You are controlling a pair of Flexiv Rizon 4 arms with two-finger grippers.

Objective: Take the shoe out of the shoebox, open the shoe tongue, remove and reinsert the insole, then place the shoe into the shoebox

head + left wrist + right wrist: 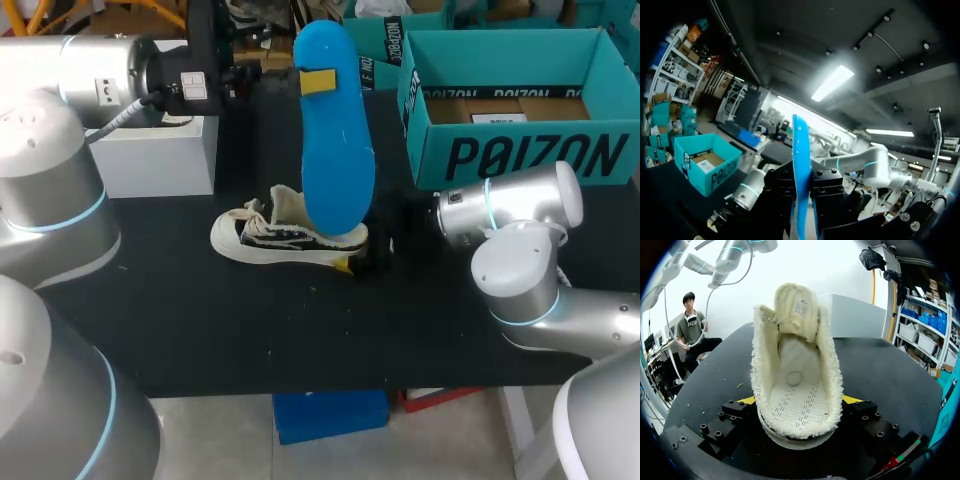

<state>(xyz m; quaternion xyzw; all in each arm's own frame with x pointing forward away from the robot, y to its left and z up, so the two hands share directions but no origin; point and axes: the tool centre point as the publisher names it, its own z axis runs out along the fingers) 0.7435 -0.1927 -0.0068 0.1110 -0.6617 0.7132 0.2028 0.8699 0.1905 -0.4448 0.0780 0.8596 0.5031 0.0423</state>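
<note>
Blue insole [337,150] hangs upright, long axis vertical, clamped in the left pincer [318,82] over the shoe [275,238]. The right pincer [800,407] grips the shoe's heel on the bench [200,320].

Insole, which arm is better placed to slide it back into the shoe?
Left, probably. The left gripper is shut on the blue insole, upright near the shoe; the right gripper is shut on the shoe's heel, steadying it.

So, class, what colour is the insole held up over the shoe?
The insole is bright blue, with a few white specks on the side shown. The head view shows it best.
</note>
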